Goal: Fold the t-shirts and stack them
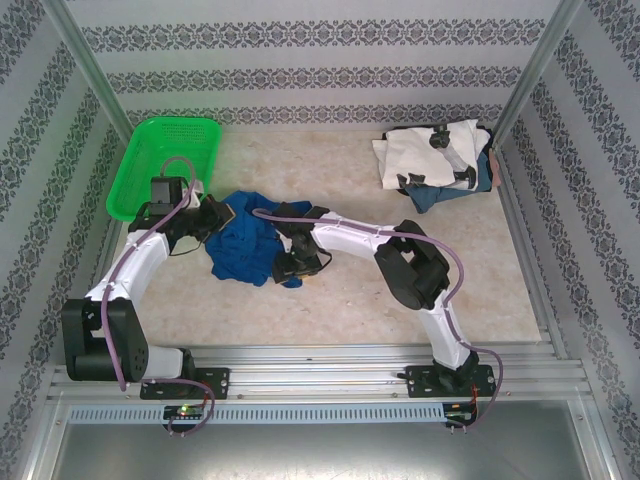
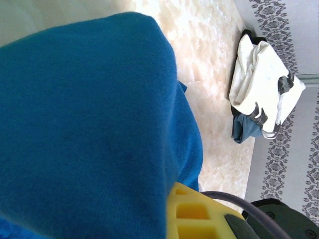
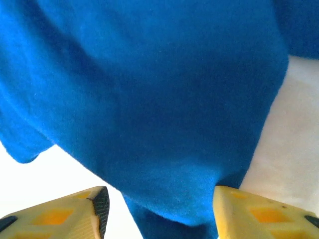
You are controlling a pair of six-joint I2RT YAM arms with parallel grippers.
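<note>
A royal-blue t-shirt (image 1: pixel 243 250) lies crumpled on the table left of centre. My left gripper (image 1: pixel 216 214) is shut on its upper left edge. In the left wrist view the blue cloth (image 2: pixel 89 124) drapes over a yellow finger (image 2: pixel 195 215) and hides the other one. My right gripper (image 3: pixel 158 215) stands open at the shirt's right side (image 1: pixel 292 262). A fold of blue cloth (image 3: pixel 164 124) hangs between its jaws and touches the right finger (image 3: pixel 259 215). A white t-shirt with black marks (image 1: pixel 432 150) rests folded on a bluish-grey one (image 1: pixel 438 197) at the back right.
A green mesh basket (image 1: pixel 165 165) stands at the back left, just behind my left gripper. Patterned walls close in the table on three sides. Bare tabletop (image 1: pixel 400 330) stretches along the front and between the blue shirt and the stack.
</note>
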